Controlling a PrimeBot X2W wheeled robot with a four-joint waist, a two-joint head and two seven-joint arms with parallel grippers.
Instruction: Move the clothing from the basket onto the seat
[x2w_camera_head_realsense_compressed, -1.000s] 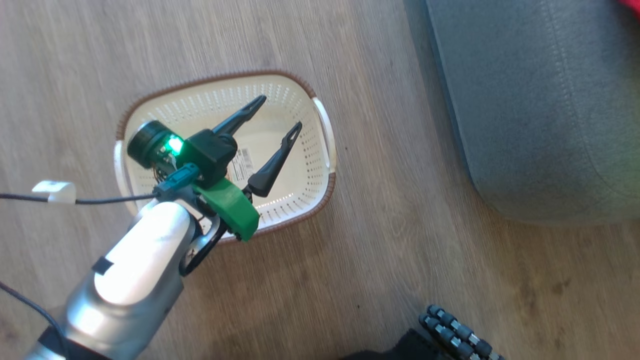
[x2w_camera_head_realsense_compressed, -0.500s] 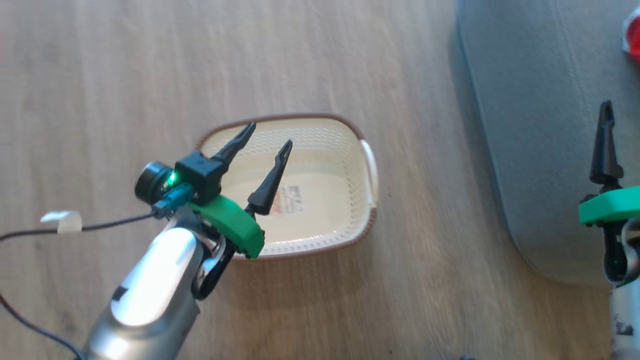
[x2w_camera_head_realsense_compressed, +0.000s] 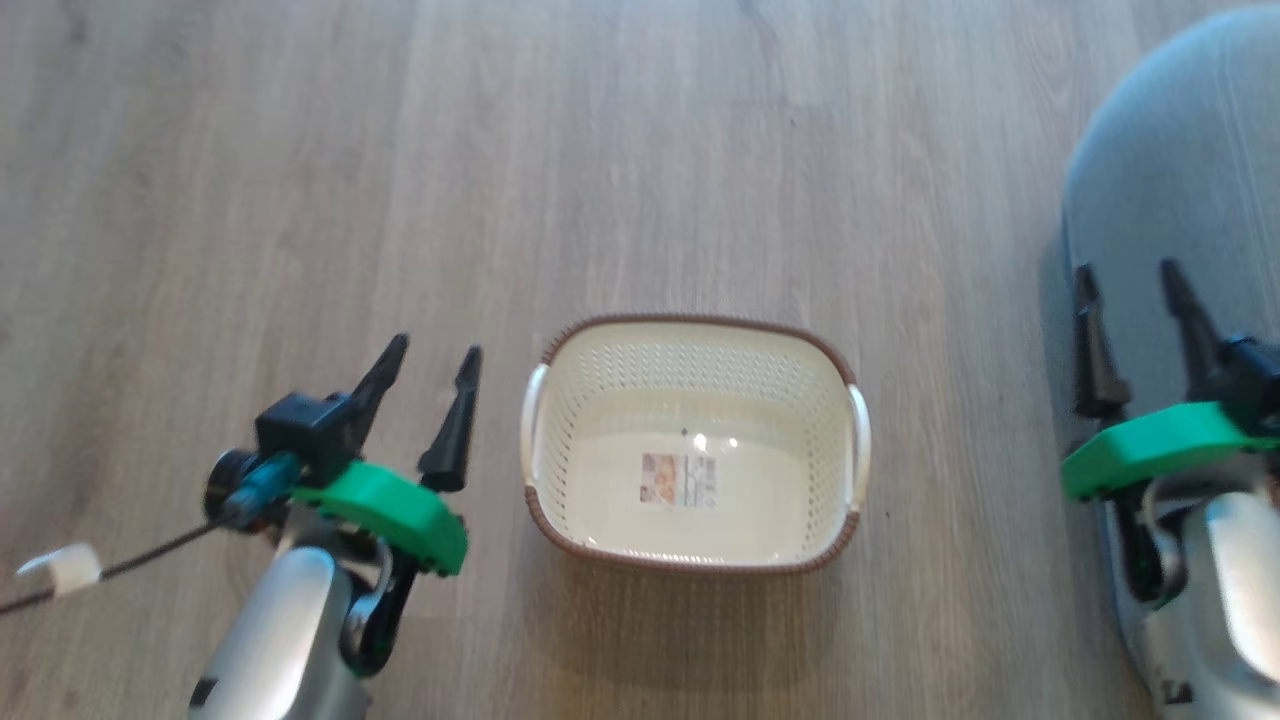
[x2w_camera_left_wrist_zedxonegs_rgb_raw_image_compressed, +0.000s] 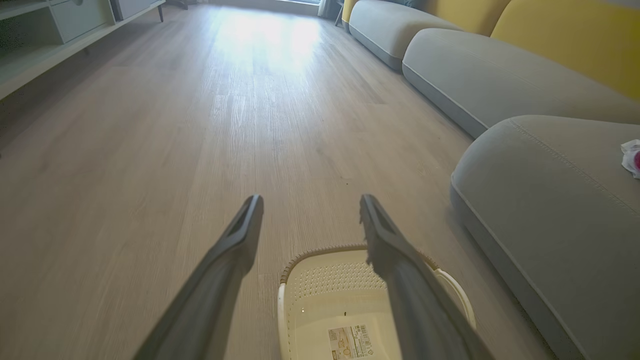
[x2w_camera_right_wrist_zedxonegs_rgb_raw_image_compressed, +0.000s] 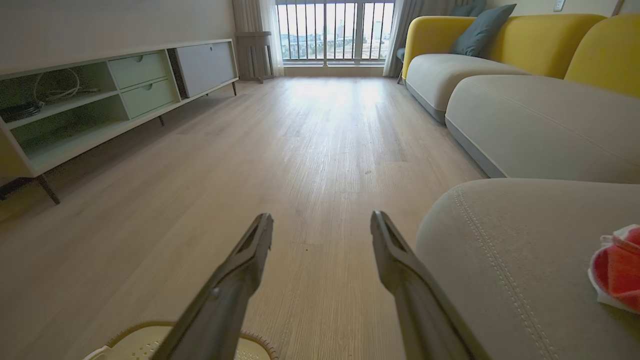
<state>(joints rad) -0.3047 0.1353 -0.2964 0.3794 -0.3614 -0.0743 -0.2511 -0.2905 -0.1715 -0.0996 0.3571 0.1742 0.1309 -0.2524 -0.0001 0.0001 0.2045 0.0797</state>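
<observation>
basket (x2w_camera_head_realsense_compressed: 700, 375) sits upright on the wooden floor (x2w_camera_head_realsense_compressed: 640, 150), near the rounded corner of the seat (x2w_camera_right_wrist_zedxonegs_rgb_raw_image_compressed: 520, 260) but not touching it, a strip of bare boards between. nothing inside it but the label (x2w_camera_head_realsense_compressed: 678, 478) on its base. the clothing (x2w_camera_right_wrist_zedxonegs_rgb_raw_image_compressed: 619, 270), red with white trim, lies on top of the seat, well in from that corner; how much of it is there i cannot tell, since the wrist view cuts it off. left gripper (x2w_camera_head_realsense_compressed: 432, 352) hovers over the floor just beside the basket's left handle, jaws spread wide, nothing between them. right gripper (x2w_camera_head_realsense_compressed: 1127, 272) hangs over the seat's near edge, jaws likewise spread and empty. my reading: the transfer looks done and the step in hand is a last check and a clean stand-off. to do it well, look right into the basket's corners for any scrap missed, confirm the garments rest flat and not draped toward the seat's edge where they could slide, and keep both arms high and clear of the basket rim and handles so nothing gets nudged.
</observation>
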